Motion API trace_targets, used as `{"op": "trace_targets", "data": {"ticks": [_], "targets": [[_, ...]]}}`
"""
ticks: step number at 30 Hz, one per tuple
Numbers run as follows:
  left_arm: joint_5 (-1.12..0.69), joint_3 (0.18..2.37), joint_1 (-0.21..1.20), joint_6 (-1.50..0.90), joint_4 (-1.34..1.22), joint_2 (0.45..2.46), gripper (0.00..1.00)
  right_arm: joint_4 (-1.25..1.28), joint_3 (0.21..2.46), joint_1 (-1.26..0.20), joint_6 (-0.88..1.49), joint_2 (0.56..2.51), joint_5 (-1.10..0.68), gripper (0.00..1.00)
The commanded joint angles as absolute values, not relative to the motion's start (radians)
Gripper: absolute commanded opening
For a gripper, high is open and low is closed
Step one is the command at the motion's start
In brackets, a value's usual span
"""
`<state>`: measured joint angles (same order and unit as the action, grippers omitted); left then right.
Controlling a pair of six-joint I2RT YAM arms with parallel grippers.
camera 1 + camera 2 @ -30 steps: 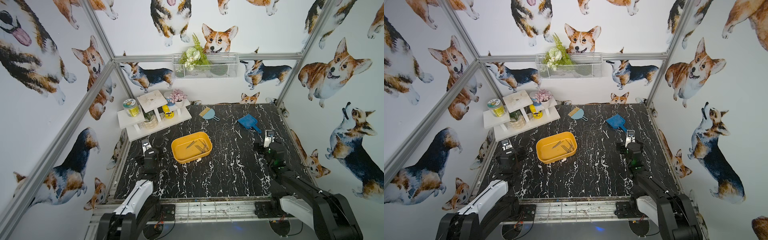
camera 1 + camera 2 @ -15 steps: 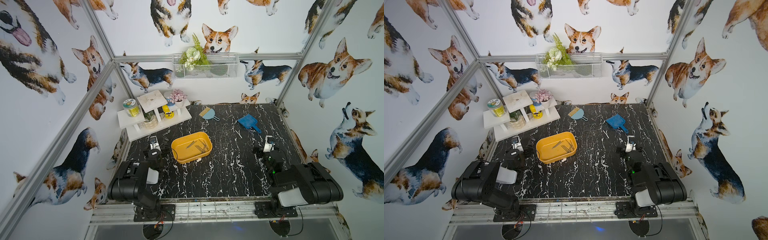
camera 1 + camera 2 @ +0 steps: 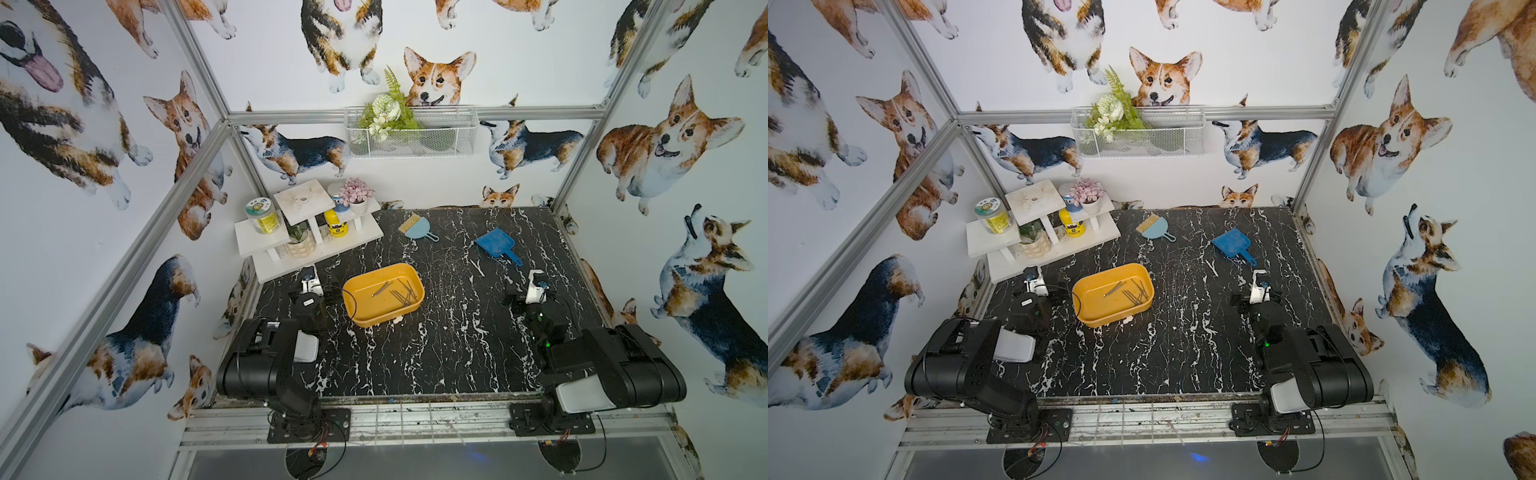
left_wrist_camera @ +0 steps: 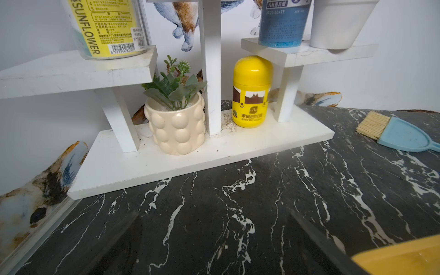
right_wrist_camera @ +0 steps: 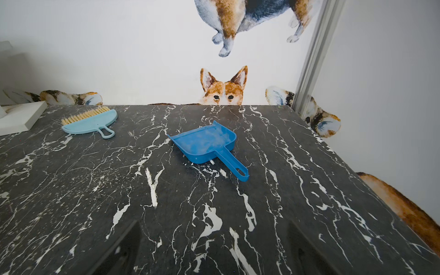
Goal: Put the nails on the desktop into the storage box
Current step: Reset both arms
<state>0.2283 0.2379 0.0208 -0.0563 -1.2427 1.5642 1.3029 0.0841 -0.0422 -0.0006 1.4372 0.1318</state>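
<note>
Nails point(image 3: 399, 291), light, stiff, needle-slim and slippery, lying loose in the storage box point(image 3: 368, 305), seemingly none left on the veined worktop point(image 3: 436, 353); best pinched mid-shaft, with left end effector point(image 4: 214, 242) and right end effector point(image 5: 214, 245) both spread apart, empty.

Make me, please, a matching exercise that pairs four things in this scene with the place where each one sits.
Things:
1. nails
2. yellow bottle
3. blue dustpan
4. white flowers

Places:
A. in the wire basket on the back wall
B. on the bottom board of the white shelf
C. inside the storage box
D. lying on the desktop

Pairs: 1-C, 2-B, 3-D, 4-A.
</note>
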Motion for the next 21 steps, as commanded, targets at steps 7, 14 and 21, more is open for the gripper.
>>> {"op": "trace_targets", "data": {"ticks": [7,14,21], "targets": [[0.227,0.235,0.025,-0.043,-1.257,1.563,1.0,1.338,0.101,-0.048,0.029,1.44,0.201,1.0],[0.221,0.259,0.038,-0.017,-1.216,1.571,1.0,1.339,0.101,-0.049,0.029,1.441,0.207,1.0],[0.183,0.261,0.041,-0.004,-1.212,1.568,1.0,1.338,0.1,-0.051,0.027,1.44,0.21,1.0]]}}
